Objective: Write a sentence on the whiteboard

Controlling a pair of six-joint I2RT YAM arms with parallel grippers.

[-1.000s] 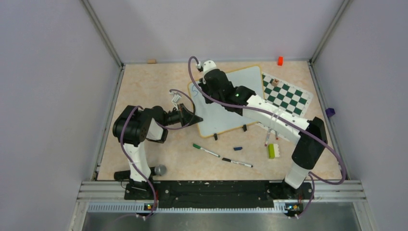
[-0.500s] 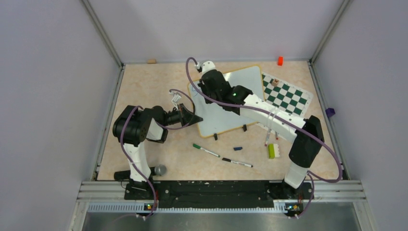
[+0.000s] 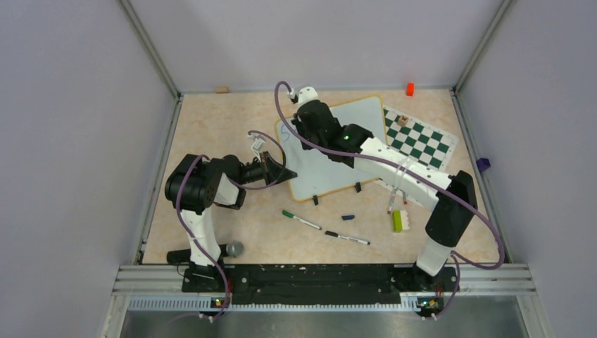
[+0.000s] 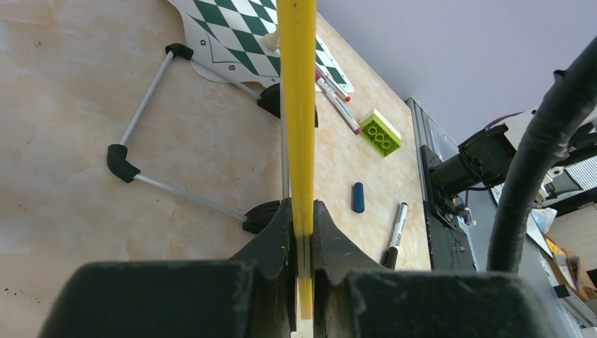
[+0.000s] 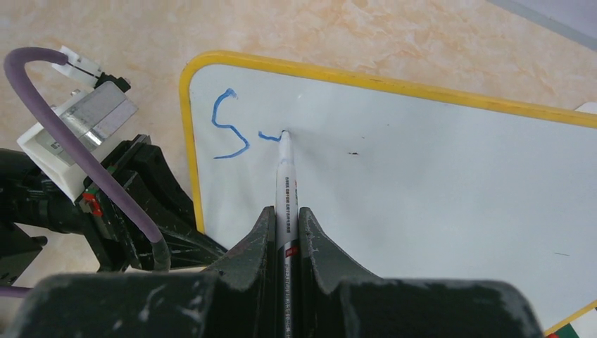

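At centre of the top view, the whiteboard (image 3: 324, 176) is seen propped at a tilt on the table (image 3: 211, 127), its yellow rim running from upper centre down to two black clip feet at its lower edge.

- Left edge: the rim is clamped between the closed fingers of the left gripper (image 3: 285, 172). In the left wrist view the rim (image 4: 298, 105) is seen edge-on, rising straight out of the pinch (image 4: 301, 211).
- Right edge: it is met by the chessboard (image 3: 422, 141), which lies just beside or partly under the board; which cannot be told.
- Open room: bare tabletop is found at the upper left of the top view, between the side rail and the board's left edge.
- Lower centre is more cluttered: a green marker (image 3: 301, 220), a black marker (image 3: 346, 238), a blue cap (image 3: 348, 217) and a green brick (image 3: 397, 220) are scattered below the feet.
- An orange block (image 3: 410, 89) is noted at the far edge, upper right.

The right gripper (image 5: 286, 215) is clenched on a white marker (image 5: 285, 176), whose tip is pressed to the board's upper left corner area.

Writing: of the sentence (image 5: 229, 127), only a blue "S" and a short stroke beside it are drawn. Print on the marker barrel is too small to read. An "a" and an "8" are made out on the chessboard border (image 4: 229, 67).
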